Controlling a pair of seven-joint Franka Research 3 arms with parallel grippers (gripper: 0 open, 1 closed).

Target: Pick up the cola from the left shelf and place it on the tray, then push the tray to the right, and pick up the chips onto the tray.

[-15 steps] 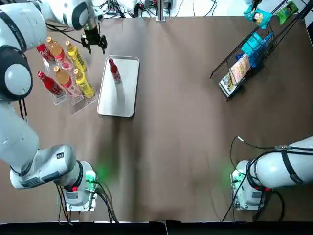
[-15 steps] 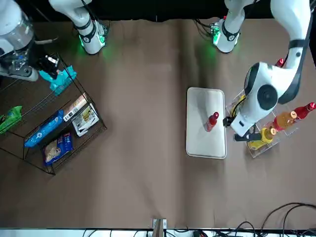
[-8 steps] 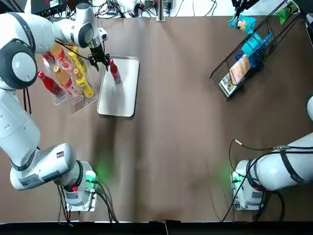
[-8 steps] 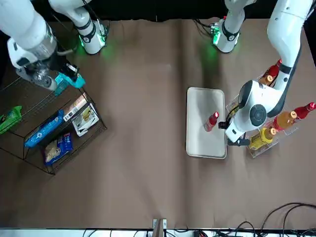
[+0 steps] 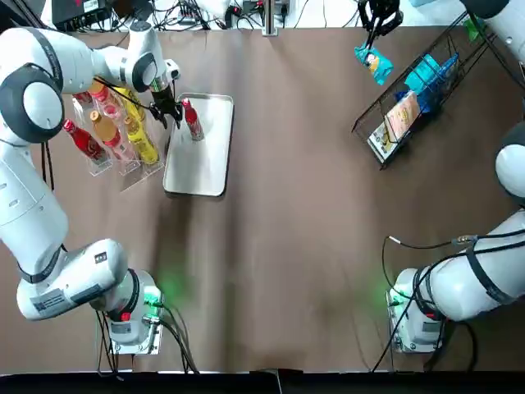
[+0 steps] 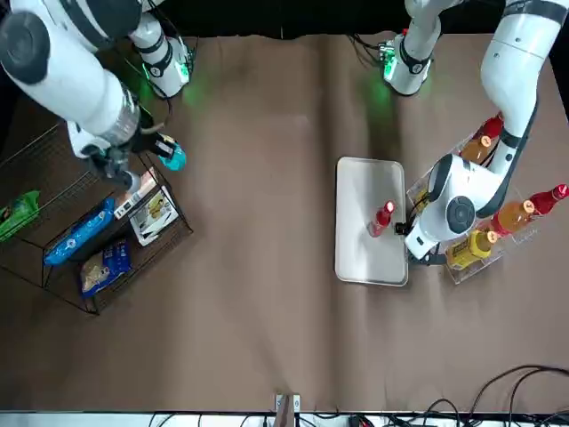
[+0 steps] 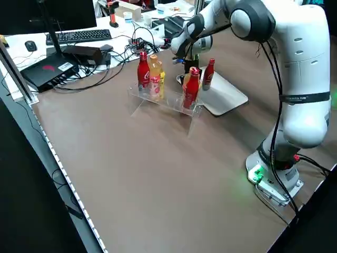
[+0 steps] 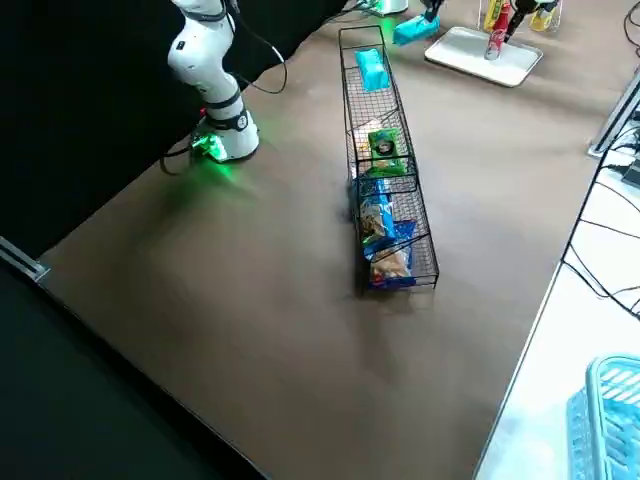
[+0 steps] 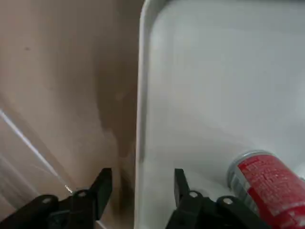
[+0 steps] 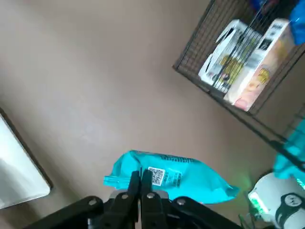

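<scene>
A: Where is the left pincer (image 9: 141,177)?
B: Empty, jaws parted astride the flat white rectangular tray's (image 5: 201,164) left rim. The tray lies rightward of it, with the red cola bottle (image 5: 192,120) standing on it.
A: And the right pincer (image 10: 141,177)?
B: Clamped on the teal chips bag (image 10: 181,175), far right of the tray.

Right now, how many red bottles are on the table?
3. The cola stands on the tray. The clear rack holds a far-row red bottle and a near-row red bottle. None looks hidden.
</scene>
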